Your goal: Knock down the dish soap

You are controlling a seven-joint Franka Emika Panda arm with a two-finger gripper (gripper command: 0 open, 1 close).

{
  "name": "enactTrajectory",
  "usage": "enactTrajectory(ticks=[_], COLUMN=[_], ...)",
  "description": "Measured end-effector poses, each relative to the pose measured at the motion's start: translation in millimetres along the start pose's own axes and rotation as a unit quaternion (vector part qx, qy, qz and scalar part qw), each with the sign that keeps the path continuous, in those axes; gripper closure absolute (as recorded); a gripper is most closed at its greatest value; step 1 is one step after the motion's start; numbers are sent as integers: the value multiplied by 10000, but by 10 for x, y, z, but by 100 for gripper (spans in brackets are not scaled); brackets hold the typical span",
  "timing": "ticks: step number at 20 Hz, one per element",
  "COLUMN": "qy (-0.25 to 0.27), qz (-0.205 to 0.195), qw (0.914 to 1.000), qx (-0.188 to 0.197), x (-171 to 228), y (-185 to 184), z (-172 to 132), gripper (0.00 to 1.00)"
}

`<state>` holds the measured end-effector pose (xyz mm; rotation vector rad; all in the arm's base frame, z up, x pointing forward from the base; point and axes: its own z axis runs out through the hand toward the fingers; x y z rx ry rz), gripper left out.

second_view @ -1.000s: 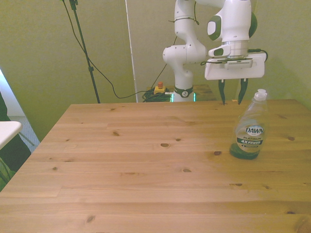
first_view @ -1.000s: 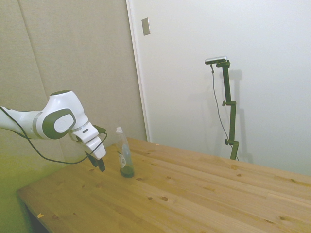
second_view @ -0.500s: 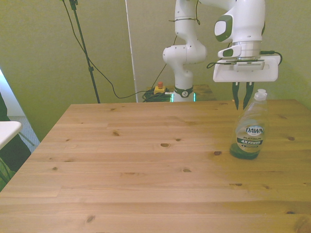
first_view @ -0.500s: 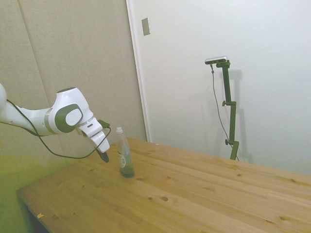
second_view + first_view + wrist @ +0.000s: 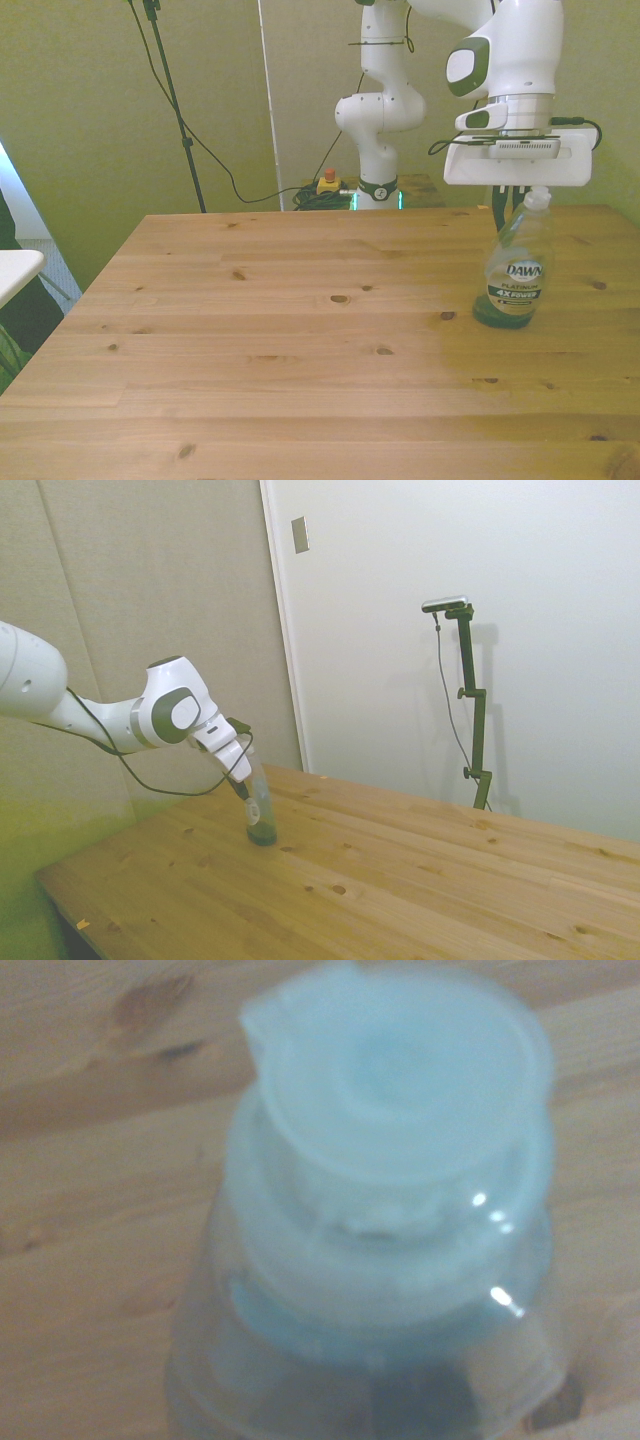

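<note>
The dish soap stands upright on the wooden table near the front view's right edge: a clear slim bottle with a white cap, a pale label and green liquid at its bottom. My gripper hangs just behind the bottle's neck, with the wide white hand directly above the cap. In the side view the gripper is pressed up against the upper part of the dish soap, and the cap is hidden behind the hand. The wrist view is filled by the blurred dish soap, seen from above.
The table top stretches bare toward the front view's left. A white robot base stands beyond the far edge, with cables on the floor. A white wall and door frame lie behind the table in the side view.
The arm has swung toward the bottle, moving to the front view's right and rising a little. The gripper went from beside the bottle to right at its neck. The bottle still stands.
</note>
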<state>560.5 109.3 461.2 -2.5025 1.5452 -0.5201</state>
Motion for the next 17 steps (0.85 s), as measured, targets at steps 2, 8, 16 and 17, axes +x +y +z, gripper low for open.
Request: enactTrajectory(ticks=[2,8,16,17], qy=[23,30,44,53], qz=[96,209,208,228], qw=[9999,9997,9997,9996], qx=[47,154,134,135], x=[145,356,370,394], y=[-106,-423,-503,-501], z=[67,328,405,405], gripper=[100,100,100,100])
